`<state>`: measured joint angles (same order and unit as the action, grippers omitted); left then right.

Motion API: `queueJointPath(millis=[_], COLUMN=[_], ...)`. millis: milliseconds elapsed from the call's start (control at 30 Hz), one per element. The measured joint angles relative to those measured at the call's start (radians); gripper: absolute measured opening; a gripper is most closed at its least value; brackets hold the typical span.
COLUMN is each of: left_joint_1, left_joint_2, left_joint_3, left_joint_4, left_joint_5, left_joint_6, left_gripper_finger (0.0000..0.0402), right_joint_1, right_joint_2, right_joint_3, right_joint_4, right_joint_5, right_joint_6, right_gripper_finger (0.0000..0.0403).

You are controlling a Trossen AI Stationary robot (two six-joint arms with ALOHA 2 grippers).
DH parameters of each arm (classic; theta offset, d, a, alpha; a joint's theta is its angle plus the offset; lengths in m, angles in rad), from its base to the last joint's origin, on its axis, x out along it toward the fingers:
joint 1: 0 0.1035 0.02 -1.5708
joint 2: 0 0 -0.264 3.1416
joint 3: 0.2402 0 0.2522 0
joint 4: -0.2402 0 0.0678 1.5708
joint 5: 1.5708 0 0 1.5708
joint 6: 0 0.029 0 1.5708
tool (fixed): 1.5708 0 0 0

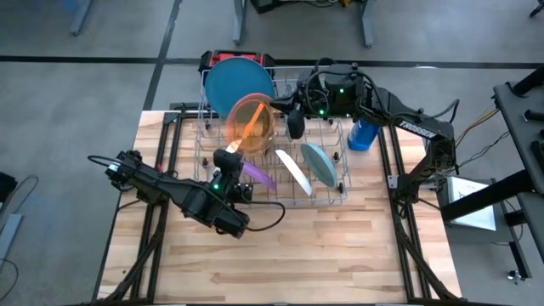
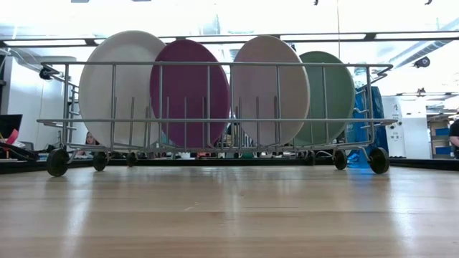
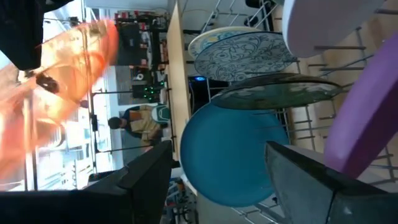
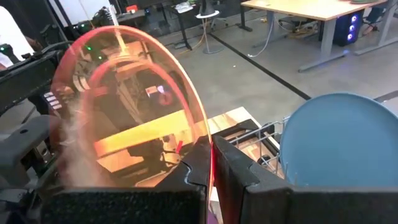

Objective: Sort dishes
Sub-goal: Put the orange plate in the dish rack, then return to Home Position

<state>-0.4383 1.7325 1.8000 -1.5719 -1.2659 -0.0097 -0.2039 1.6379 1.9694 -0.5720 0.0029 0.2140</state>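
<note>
On wooden table (image 1: pixel 340 246), wire rack (image 1: pixel 327 194).

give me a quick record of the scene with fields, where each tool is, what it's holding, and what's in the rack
Right tool: shut on the rim of the orange plate, held above the wire rack
Left tool: open, holding nothing, over the rack's left side next to the orange plate
Upright in rack: blue plate, purple plate, white plate, teal-green plate
Also in rack: patterned plate
Beside rack: blue bottle
Surface: wooden table
</note>
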Motion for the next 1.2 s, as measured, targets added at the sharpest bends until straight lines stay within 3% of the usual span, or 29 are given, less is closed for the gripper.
queueJointPath(millis=[300,633,967,1200], left_joint_1=[-0.063,-0.078,-0.077,-0.077], left_joint_2=[-0.052,-0.271,-0.452,-0.540], left_joint_3=[0.000,0.000,0.000,0.000], left_joint_4=[0.000,0.013,0.077,0.078], left_joint_5=[-0.002,-0.003,0.055,0.049], left_joint_6=[0.039,-0.031,-0.046,-0.146], left_gripper_finger=[0.0242,0.0242,0.0242,0.0242], right_joint_1=[-0.004,-0.020,-0.058,-0.115], right_joint_2=[0.000,0.000,0.000,0.000], right_joint_3=[0.000,0.000,0.000,0.000], right_joint_4=[-0.008,-0.003,-0.015,0.032], right_joint_5=[0.066,0.216,0.247,0.450], right_joint_6=[-0.145,-0.386,-0.663,-0.805], right_gripper_finger=[0.0008,0.0008,0.0008,0.0008])
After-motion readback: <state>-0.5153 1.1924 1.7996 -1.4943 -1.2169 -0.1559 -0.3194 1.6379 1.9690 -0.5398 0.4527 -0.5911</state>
